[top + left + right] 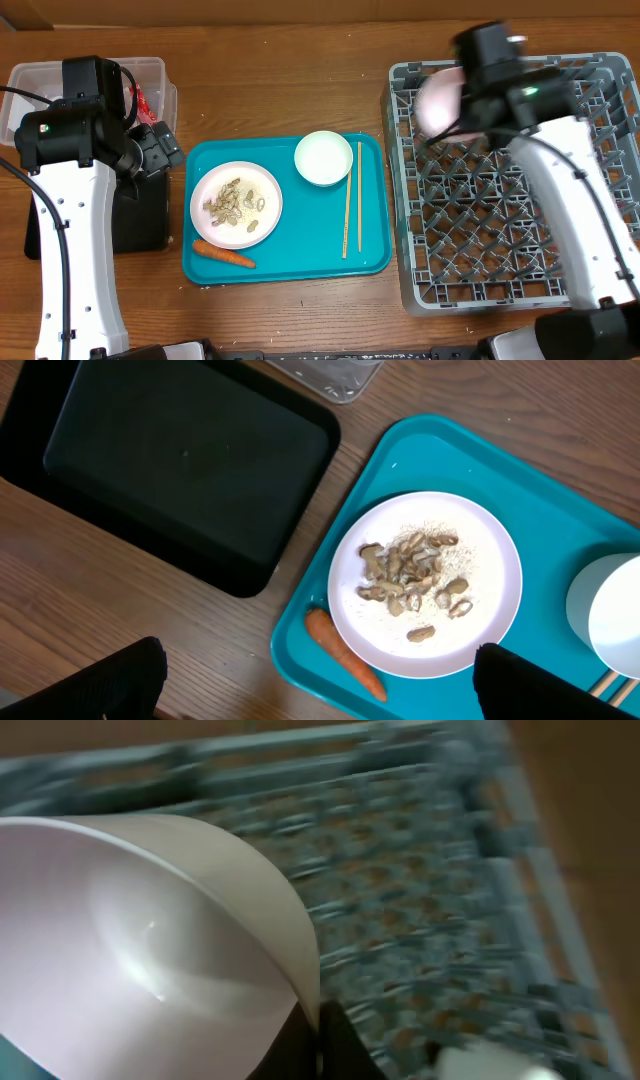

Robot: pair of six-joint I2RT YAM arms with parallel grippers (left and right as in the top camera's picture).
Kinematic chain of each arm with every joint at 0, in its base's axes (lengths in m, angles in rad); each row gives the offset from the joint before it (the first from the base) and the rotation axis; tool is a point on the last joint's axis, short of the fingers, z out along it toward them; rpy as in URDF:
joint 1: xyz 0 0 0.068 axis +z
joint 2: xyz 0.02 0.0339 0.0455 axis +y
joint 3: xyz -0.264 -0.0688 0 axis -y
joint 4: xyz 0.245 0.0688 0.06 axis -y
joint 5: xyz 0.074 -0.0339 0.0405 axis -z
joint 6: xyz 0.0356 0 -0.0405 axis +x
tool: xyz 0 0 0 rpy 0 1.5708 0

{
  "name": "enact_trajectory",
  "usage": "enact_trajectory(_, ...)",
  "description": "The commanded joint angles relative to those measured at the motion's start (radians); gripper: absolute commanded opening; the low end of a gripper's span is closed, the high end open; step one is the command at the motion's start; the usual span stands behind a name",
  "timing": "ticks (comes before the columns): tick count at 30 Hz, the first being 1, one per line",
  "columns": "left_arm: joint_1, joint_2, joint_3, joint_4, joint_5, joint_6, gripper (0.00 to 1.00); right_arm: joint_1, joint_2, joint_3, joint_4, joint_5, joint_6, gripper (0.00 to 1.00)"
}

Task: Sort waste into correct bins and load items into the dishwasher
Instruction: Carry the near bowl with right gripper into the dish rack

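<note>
R hand (320, 1045) clamps bowl (437, 100) rim over rack (500, 230), upper right. Seat it btwn pegs slowly. L hand (158, 150) wide.

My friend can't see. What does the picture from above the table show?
The right pincer holds a white bowl over the grey dish rack. A teal tray in the middle carries a plate of peanut shells, a carrot, a second bowl and chopsticks.

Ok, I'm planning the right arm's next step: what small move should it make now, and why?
Probably lower the white bowl into the dish rack. The right gripper is shut on the bowl's rim, and in the overhead view the bowl sits over the rack's corner, apparently not yet seated.
</note>
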State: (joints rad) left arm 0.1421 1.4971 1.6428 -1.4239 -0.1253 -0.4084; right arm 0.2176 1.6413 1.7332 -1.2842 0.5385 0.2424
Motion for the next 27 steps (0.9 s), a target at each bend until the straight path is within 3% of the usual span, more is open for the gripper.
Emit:
enact_trajectory(1,0.006,0.002,0.013,0.002,-0.020,0.028,1.00,-0.117,-0.008,0.007,0.047,0.382,-0.005,0.04)
enact_trajectory(4,0.006,0.002,0.013,0.008,-0.020,0.027,1.00,-0.230,-0.007,0.007,0.126,0.512,-0.002,0.04)
enact_trajectory(9,0.006,0.002,0.013,0.012,-0.019,0.026,1.00,-0.384,0.011,0.007,0.246,0.551,-0.010,0.04)
enact_trajectory(16,0.006,0.002,0.013,0.037,-0.012,0.003,1.00,-0.523,0.187,0.006,0.262,0.673,-0.005,0.04)
enact_trajectory(27,0.006,0.002,0.013,0.042,0.011,0.000,1.00,-0.452,0.406,-0.018,0.213,0.629,0.045,0.04)
